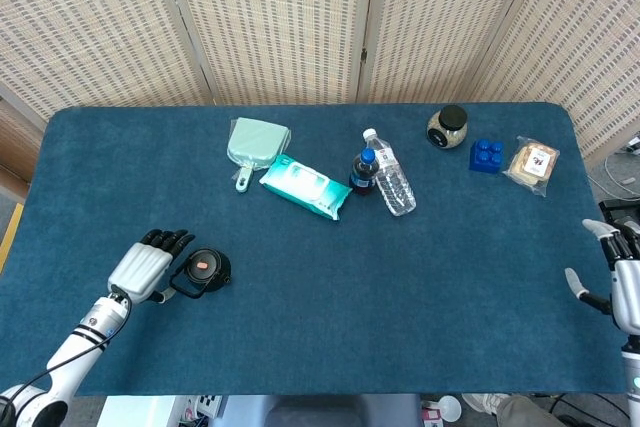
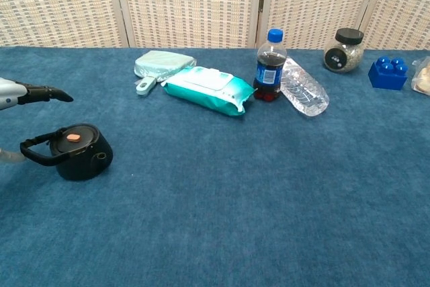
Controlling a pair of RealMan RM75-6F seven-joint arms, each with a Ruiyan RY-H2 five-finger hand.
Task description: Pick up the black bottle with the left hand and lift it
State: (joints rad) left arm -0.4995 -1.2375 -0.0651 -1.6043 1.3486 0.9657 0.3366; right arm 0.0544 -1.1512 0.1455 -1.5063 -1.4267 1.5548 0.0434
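Head view: near the table's front-left corner, our left hand (image 1: 146, 267) rests open beside the black bottle (image 1: 205, 271), gripping nothing. Chest view: a finger and part of the hand show above it. We risk shoving it away while closing.

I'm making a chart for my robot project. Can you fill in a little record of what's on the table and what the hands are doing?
surface: blue carpeted table
target: squat black bottle with loop handle, upright, near left edge
left hand: white hand with black fingers, beside the black bottle, fingers spread, contact unclear
right hand, at the right edge, holding nothing
middle row: mint dustpan, teal wipes pack, upright cola bottle, clear water bottle lying down
far right: black-lidded jar, blue toy brick, wrapped snack
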